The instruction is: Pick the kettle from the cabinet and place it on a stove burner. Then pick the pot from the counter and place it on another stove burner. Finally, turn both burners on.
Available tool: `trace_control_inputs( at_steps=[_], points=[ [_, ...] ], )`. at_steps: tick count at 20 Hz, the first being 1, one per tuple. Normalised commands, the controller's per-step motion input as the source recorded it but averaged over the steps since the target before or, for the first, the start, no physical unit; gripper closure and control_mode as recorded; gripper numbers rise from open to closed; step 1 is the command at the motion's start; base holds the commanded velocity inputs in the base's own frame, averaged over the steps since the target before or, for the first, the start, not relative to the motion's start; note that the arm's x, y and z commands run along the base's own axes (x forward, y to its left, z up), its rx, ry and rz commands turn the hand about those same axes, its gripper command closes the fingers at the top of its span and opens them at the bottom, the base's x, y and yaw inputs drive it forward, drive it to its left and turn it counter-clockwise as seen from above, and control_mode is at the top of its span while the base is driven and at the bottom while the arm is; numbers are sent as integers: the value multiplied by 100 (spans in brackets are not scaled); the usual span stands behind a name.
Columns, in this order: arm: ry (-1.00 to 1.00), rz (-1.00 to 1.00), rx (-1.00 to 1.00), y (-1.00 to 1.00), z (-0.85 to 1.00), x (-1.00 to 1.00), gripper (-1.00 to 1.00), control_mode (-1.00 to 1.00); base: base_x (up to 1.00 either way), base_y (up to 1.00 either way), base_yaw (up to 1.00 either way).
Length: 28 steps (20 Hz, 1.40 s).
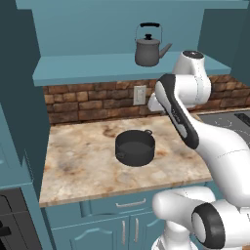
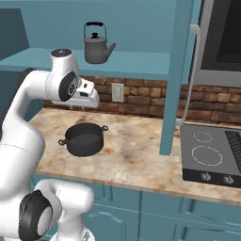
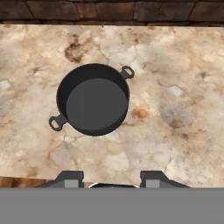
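Glossy white arm (image 1: 215, 146), dark joints

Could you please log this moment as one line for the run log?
kettle: on cabinet shelf | pot: on counter | burners: bare | gripper: open, above counter, holding nothing

Below my gripper (image 3: 111, 178) the dark-grey round pot (image 3: 93, 99) sits on the marbled stone counter (image 3: 175, 113); above me, the grey spouted kettle (image 2: 98, 44) stands on the teal cabinet shelf (image 2: 141, 61).

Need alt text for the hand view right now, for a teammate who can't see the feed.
Looking straight down, a dark-grey pot with two small loop handles sits empty on the marbled counter. The gripper hovers above with its fingertips apart, holding nothing. A strip of brick wall runs along the top edge.
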Motion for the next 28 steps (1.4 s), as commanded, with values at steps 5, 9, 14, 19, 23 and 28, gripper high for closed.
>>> trace_control_inputs(
  at_steps=[5, 9, 14, 19, 23, 28],
  points=[
    [-4, 0, 0, 0, 0, -7, -100, -100, 0, 0, 0],
    [-8, -2, 0, 0, 0, -2, -100, -100, 0, 0, 0],
    [-12, -4, -4, 8, 0, -3, -100, -100, 0, 0, 0],
    [-12, -2, -6, 12, 5, 0, -100, -100, 0, 0, 0],
    [-11, -2, -6, 12, 8, 0, -100, -100, 0, 0, 0],
    [-7, -2, -5, 13, 12, 0, -100, -100, 0, 0, 0]
  ],
)
